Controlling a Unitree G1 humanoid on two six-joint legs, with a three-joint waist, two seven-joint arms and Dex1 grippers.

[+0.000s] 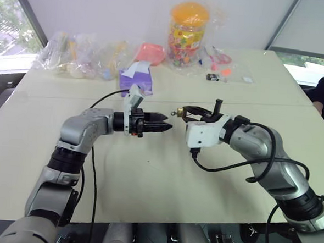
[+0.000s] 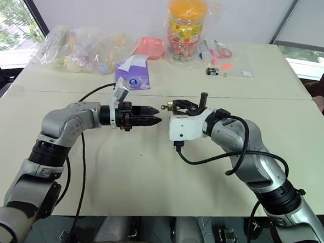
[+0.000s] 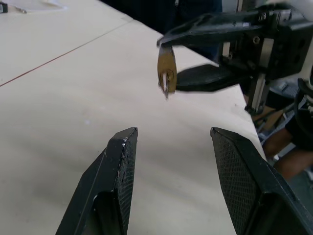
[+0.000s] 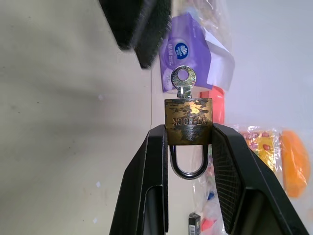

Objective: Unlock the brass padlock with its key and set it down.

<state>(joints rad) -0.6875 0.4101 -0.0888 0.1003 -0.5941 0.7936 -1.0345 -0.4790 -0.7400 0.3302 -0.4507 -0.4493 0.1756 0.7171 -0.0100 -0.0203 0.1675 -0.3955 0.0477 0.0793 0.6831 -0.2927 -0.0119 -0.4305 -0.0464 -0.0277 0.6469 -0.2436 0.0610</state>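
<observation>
Left eye view: above the middle of the cream bench (image 1: 147,181), the right tool (image 1: 180,112) grips the brass padlock (image 1: 177,113) and holds it in the air, facing the left tool (image 1: 168,126), just beside it. Along the far edge lie clear plastic bags (image 1: 81,55), a purple tissue pack (image 1: 137,78) and a candy jar (image 1: 187,35).

Left wrist view: the left tool's black fingers (image 3: 115,181) stand apart with nothing between them; the padlock hangs beyond, the silvery key (image 3: 166,84) pointing toward them.

Right wrist view: the right tool's two fingers (image 4: 156,176) pinch the padlock's brass body by its sides, with the closed shackle (image 4: 186,164) between them and the key seated in the keyhole at the outer end
</observation>
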